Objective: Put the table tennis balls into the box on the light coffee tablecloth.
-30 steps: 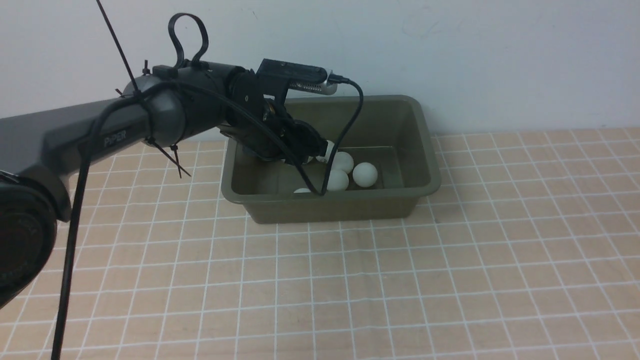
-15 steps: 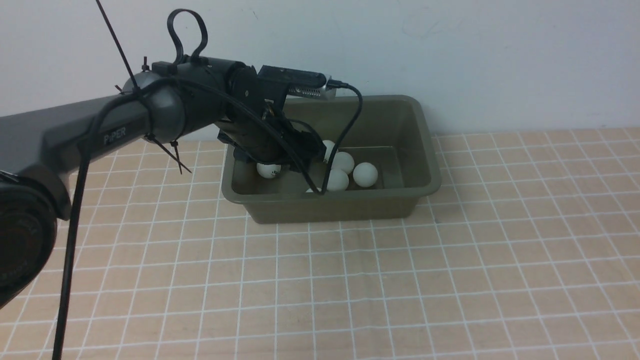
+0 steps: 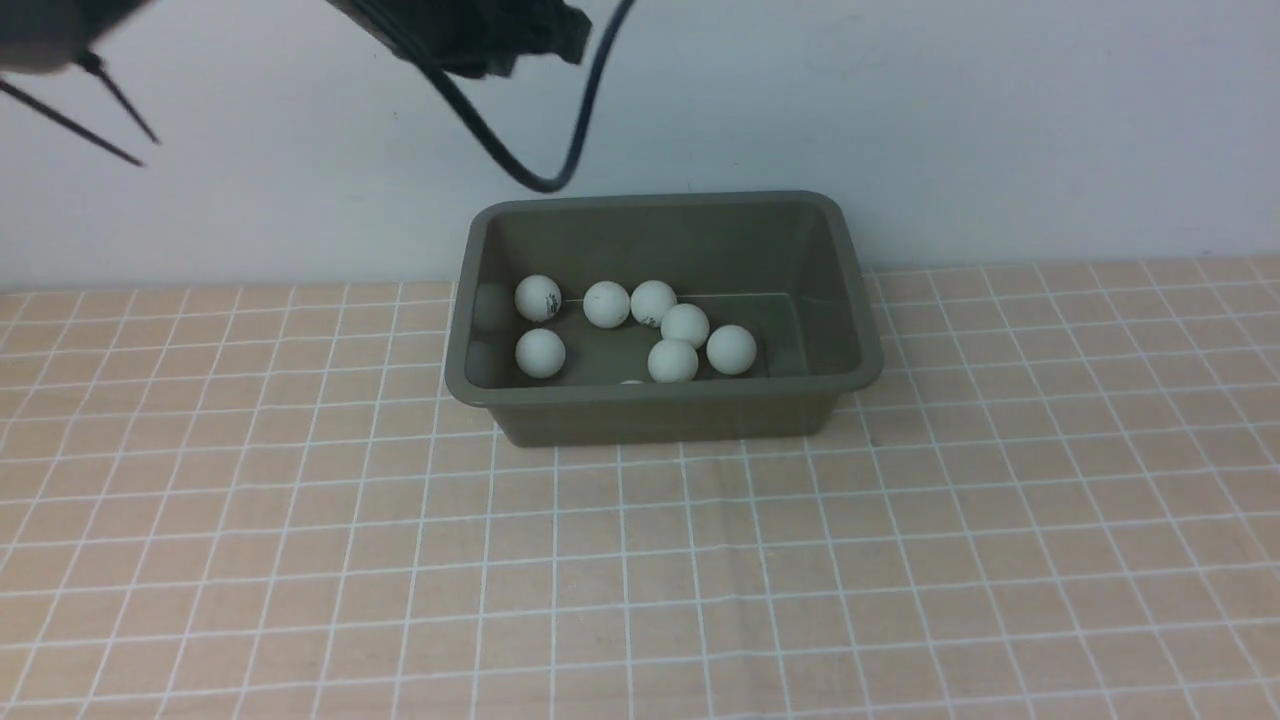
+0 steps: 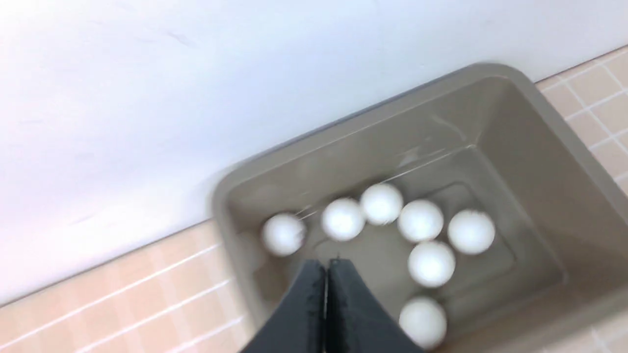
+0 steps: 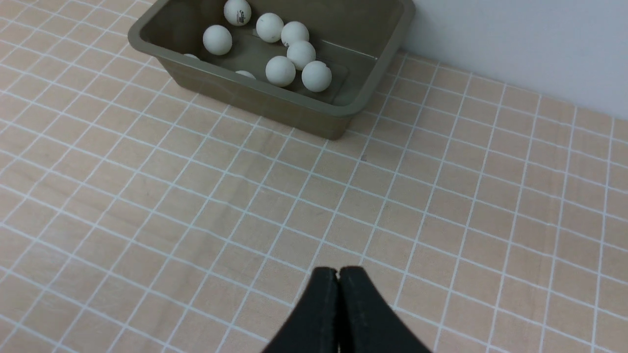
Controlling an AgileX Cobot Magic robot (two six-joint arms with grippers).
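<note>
Light coffee tablecloth [image 3: 700,560], white-gridded, covers the surface; olive-green box [image 3: 690,415] sits directly on it, well ahead of the right gripper [image 5: 338,274].

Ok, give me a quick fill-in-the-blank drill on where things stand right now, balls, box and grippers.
1. Every one of the table tennis balls in view lies inside the ____.
2. The box stands on the tablecloth with its far side against the ____.
3. The fingers of the left gripper are ____ and hold nothing.
4. The right gripper hangs over bare ____, apart from the box.

Missing words: box; wall; shut; tablecloth
</note>
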